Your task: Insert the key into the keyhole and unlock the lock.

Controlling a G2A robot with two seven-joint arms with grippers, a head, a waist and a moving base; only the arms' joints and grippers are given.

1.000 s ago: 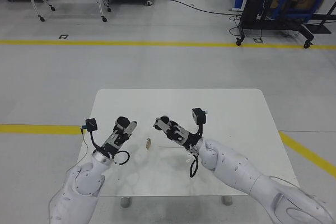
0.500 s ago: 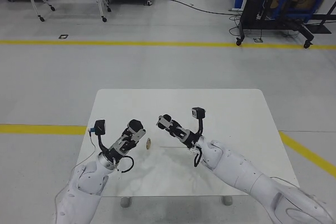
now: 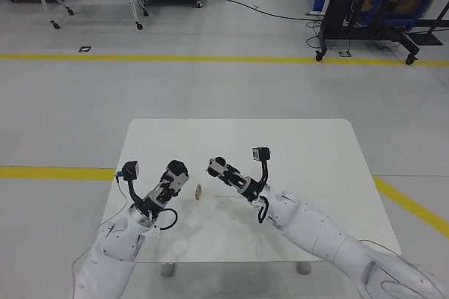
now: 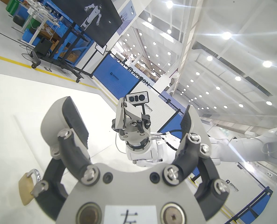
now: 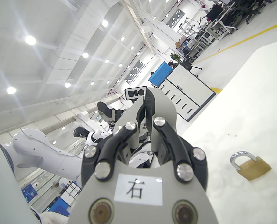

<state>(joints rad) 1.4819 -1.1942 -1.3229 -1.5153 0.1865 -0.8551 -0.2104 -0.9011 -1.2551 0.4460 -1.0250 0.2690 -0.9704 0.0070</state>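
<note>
Brass-gold lock (image 5: pixel 256 169) with silver shackle (image 5: pixel 234 159); white table (image 3: pixel 307 149).

Silver-shackled brass padlock (image 5: pixel 251 165) upright on the white table (image 3: pixel 307 149), left of its middle.

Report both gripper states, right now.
Left gripper: open, holding nothing.
Right gripper: shut; whether it holds anything cannot be told.
</note>
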